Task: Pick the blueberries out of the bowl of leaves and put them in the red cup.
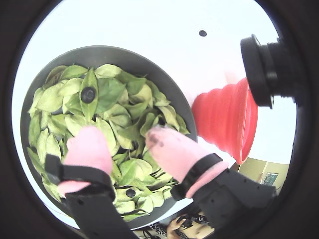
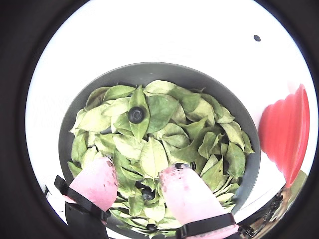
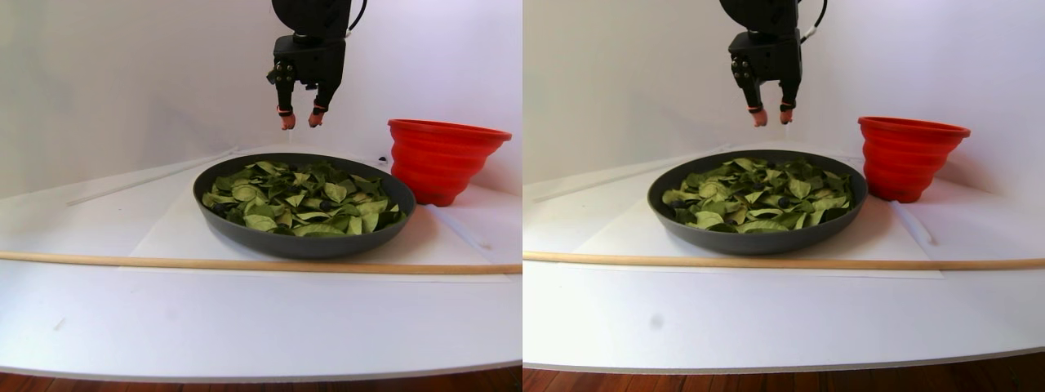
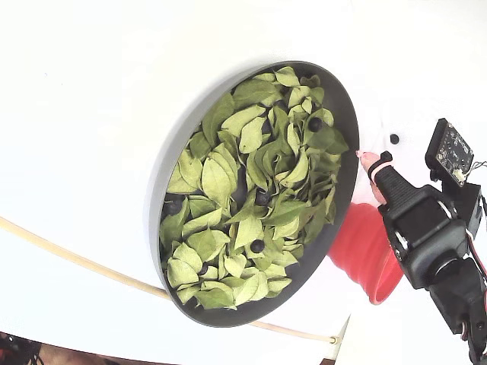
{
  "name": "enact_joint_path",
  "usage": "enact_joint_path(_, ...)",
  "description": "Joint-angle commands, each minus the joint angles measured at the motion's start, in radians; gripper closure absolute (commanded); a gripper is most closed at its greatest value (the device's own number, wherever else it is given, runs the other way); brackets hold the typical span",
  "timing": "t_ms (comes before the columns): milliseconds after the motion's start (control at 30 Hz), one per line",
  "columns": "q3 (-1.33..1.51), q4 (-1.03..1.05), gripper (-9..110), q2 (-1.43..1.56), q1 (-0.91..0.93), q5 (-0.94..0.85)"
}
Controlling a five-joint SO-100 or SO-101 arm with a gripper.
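The dark grey bowl (image 3: 302,242) is full of light-green leaves (image 4: 228,182). One blueberry (image 1: 88,94) lies on a leaf near the bowl's far side, seen again as the blueberry (image 2: 136,114). More blueberries (image 4: 258,245) sit among the leaves. My gripper (image 3: 300,121) hangs open well above the bowl's back rim, its pink fingertips (image 1: 167,142) apart with nothing between them. In both wrist views the gripper (image 2: 139,177) looks down over the leaves. The red cup (image 3: 445,159) stands upright just right of the bowl, close to its rim.
A thin wooden rod (image 3: 245,264) lies across the white table in front of the bowl. A loose blueberry lies on the table beyond the bowl. A black camera module (image 1: 264,69) juts in above the cup. The table's front edge is near.
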Motion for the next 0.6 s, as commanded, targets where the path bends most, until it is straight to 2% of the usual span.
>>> enact_joint_path(0, -0.026, -0.037, 85, 0.025, -0.003, 0.003)
enact_joint_path(567, -0.08, -0.12, 85, -0.117, -0.026, 0.031)
